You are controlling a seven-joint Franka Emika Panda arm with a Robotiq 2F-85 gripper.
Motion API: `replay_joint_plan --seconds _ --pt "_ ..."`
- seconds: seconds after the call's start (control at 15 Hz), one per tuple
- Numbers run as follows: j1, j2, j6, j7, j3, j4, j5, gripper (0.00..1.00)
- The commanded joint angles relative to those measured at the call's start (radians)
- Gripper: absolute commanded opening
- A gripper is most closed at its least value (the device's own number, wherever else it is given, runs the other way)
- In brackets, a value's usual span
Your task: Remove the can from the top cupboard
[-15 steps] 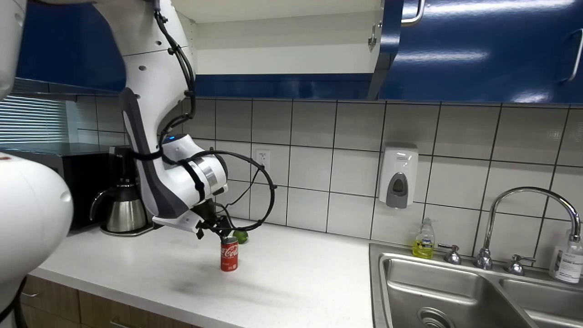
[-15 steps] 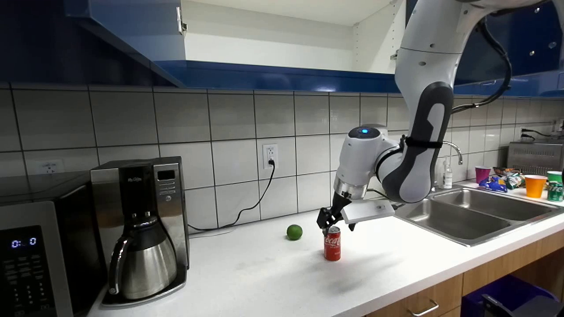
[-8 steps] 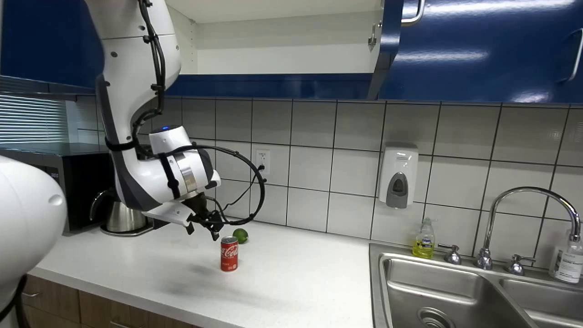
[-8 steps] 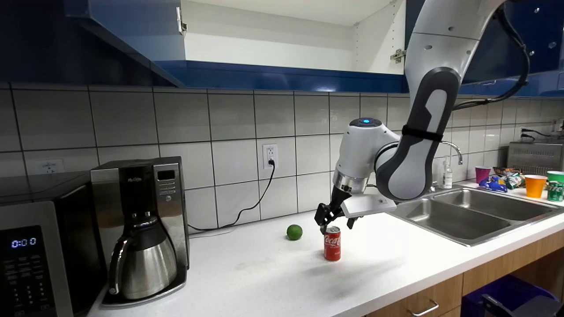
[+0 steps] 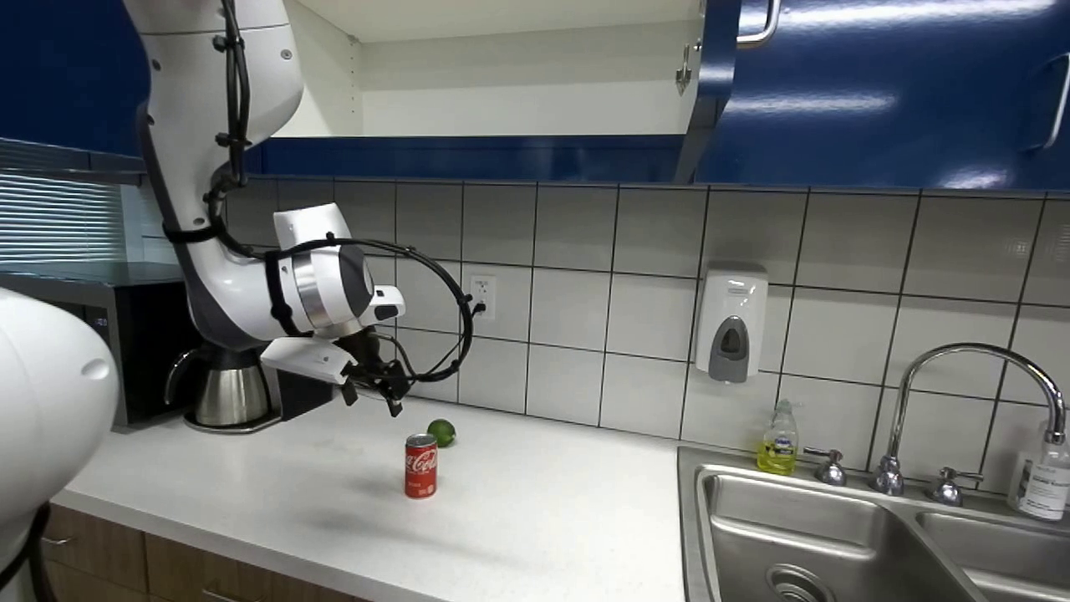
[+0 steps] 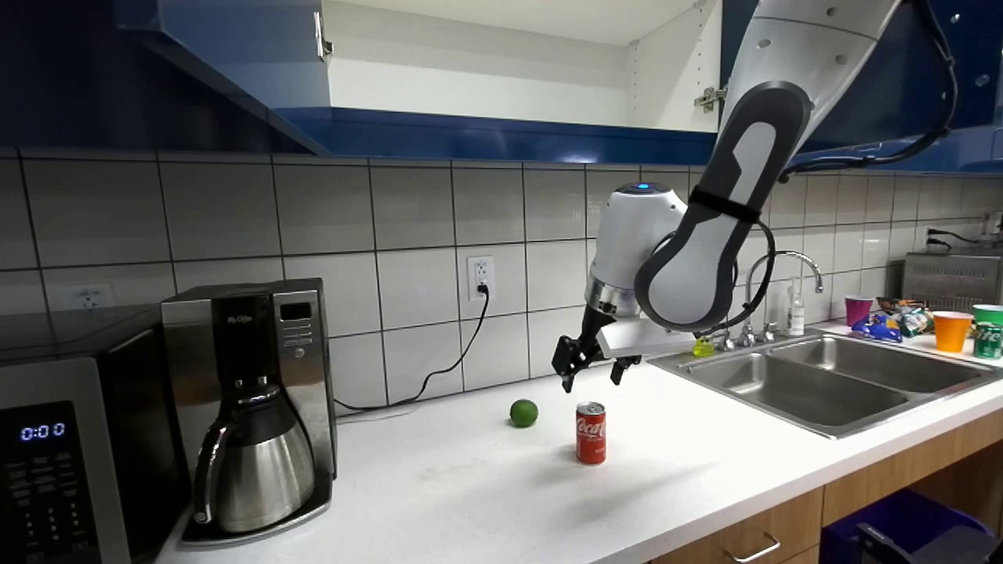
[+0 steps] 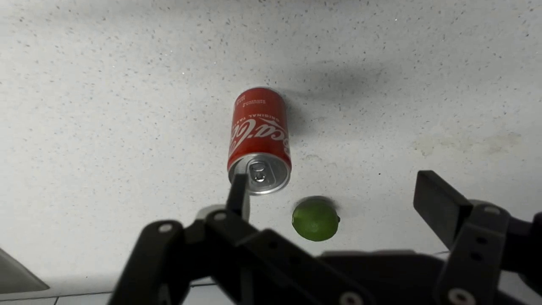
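Observation:
The red can (image 5: 420, 470) with its silvery top stands upright on the white counter in both exterior views (image 6: 591, 435). In the wrist view the can (image 7: 259, 123) is left of centre; one finger overlaps its top edge. My gripper (image 5: 372, 403) is open and empty, above the counter and higher than the can, apart from it. It also shows open in an exterior view (image 6: 592, 382) and in the wrist view (image 7: 332, 186), fingers wide apart. The top cupboard (image 5: 518, 96) has its door swung open; its visible white interior (image 6: 478, 74) holds nothing.
A green lime (image 6: 523, 413) lies on the counter near the can. A coffee maker (image 6: 258, 407) and microwave (image 6: 70, 439) stand on the counter. A steel sink (image 5: 702, 535), soap bottle (image 5: 778, 443), cups and snack bags (image 6: 878, 327) are farther along. The cupboard door (image 5: 710, 92) juts out.
My gripper has risen from beside the can's top and drawn away from it, with the arm shifting left in an exterior view. The can has stayed in place. The fingers stay open.

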Motion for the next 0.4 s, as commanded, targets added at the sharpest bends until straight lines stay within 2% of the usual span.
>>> replay_joint_plan --seconds 0.0,0.33 --pt "0.0 0.002 0.001 0.0 0.0 -0.001 -0.001 1.0" --pt "0.0 0.014 0.002 0.001 -0.001 -0.001 -0.001 1.0"
